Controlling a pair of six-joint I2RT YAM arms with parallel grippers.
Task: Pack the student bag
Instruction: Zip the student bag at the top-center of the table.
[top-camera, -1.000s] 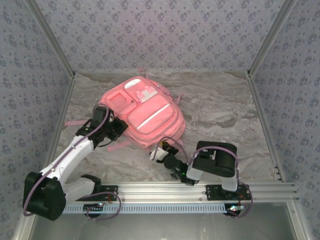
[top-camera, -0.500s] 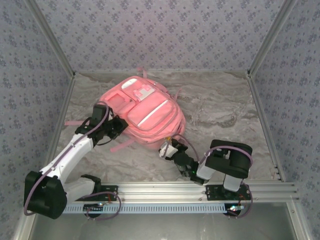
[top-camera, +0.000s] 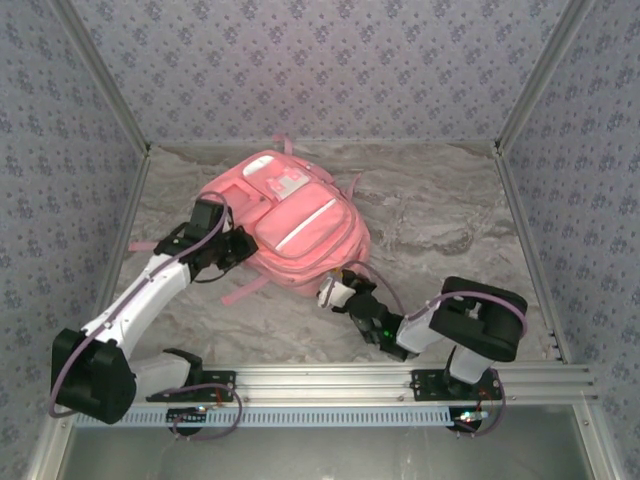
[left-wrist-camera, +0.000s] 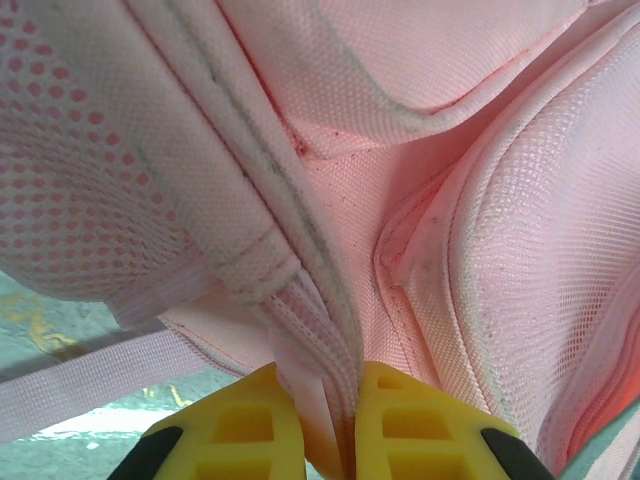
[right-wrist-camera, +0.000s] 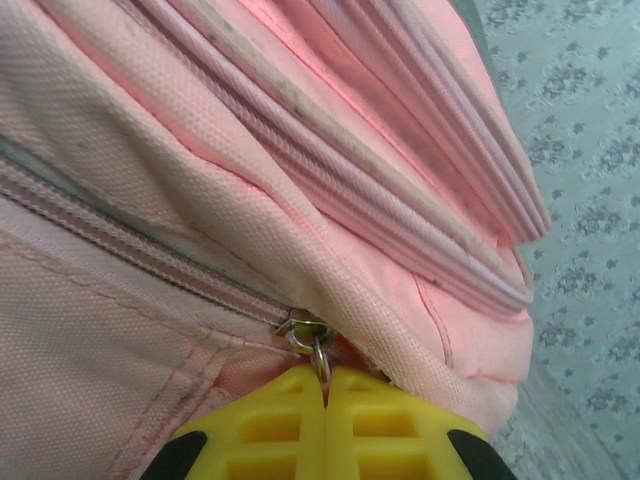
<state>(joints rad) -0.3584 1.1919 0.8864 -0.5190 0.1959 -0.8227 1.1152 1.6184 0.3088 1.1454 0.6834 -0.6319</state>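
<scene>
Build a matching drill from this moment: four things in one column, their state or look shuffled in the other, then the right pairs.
Column one
1. left gripper
2. right gripper
3. student bag
4. back wall

Column two
A. shut on the metal zipper pull
B. lying on the marbled table
C. blue-grey floral pattern
D. shut on a pink webbing strip

Pairs: 1-D, 2-A, 3-B, 4-C
</scene>
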